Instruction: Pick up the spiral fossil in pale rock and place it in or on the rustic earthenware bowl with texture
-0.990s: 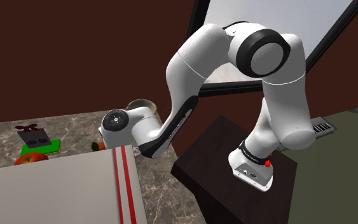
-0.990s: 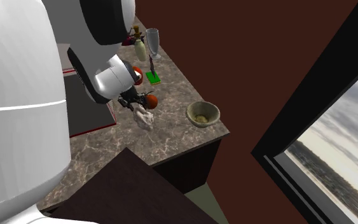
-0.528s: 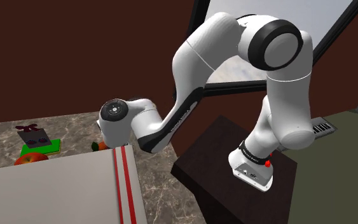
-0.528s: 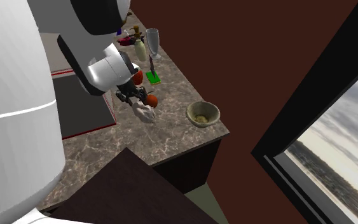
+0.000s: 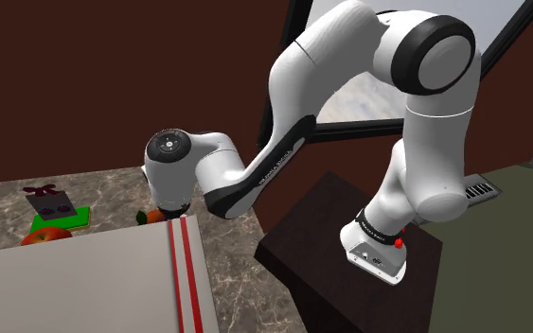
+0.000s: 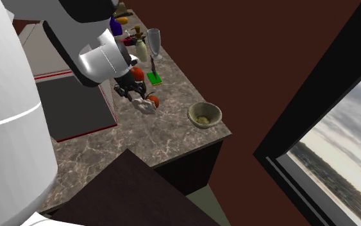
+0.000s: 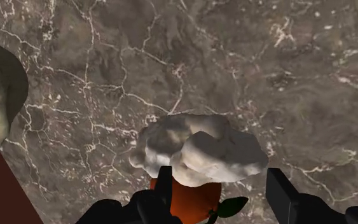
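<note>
Brown marbled worktop (image 6: 172, 138) carries the items. The white arm (image 5: 430, 161) bends down over it next to a pale slab with red stripes (image 5: 94, 284). Greenish-tan textured bowl (image 6: 192, 117) sits near the worktop's corner, to the second exterior view's right of the black pincer (image 7: 222, 177) and apart from it. Pincer grips the pale lumpy fossil (image 7: 196, 153) between its fingers over bare marble. An orange fruit (image 7: 193, 198) shows just beyond the fossil, which is well short of the bowl.
</note>
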